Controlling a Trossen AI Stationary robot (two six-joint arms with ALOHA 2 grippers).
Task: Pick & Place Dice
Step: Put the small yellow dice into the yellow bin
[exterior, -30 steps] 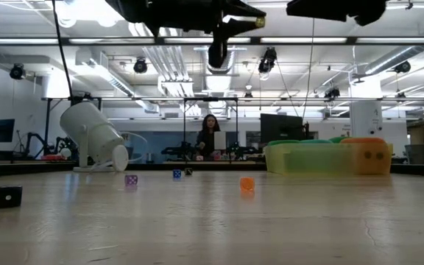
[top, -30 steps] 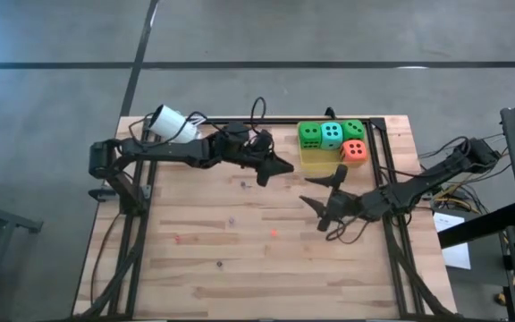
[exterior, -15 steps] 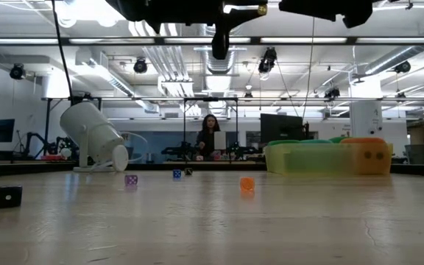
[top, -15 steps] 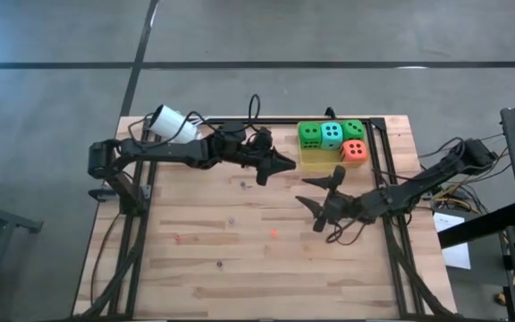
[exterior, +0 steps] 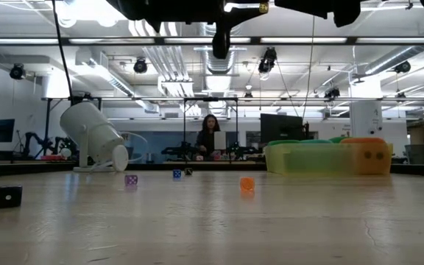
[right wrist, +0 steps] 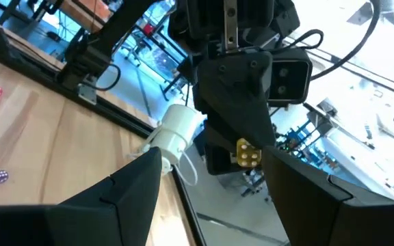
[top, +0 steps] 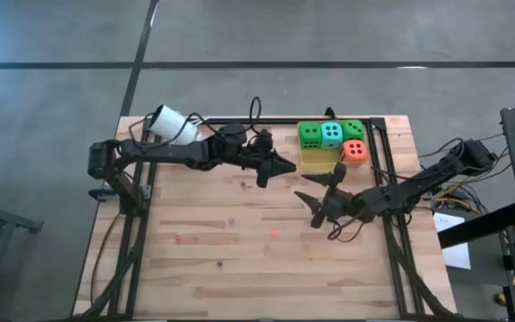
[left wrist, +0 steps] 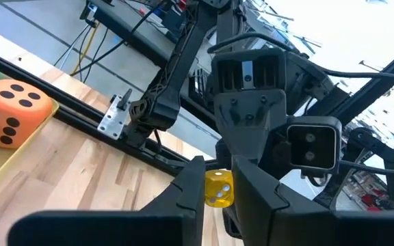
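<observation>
While the right gripper hovers wide open and empty above the table, the left gripper pinches a small yellow die.

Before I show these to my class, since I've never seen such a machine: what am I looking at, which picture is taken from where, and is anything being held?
These are two dark robot arms working at a wooden table. One picture looks straight down from above. Another looks level across the tabletop into the room behind. The other two come from cameras on the arms' wrists, so each looks out past that arm's own fingers.

A yellow tray near the table's edge holds four big dice: two green, one teal and one orange. Several tiny dice lie scattered on the wood, among them an orange one and a black one.

The left pincer is closed on a small yellow die, held up off the table. The right pincer faces it, open and empty.
</observation>
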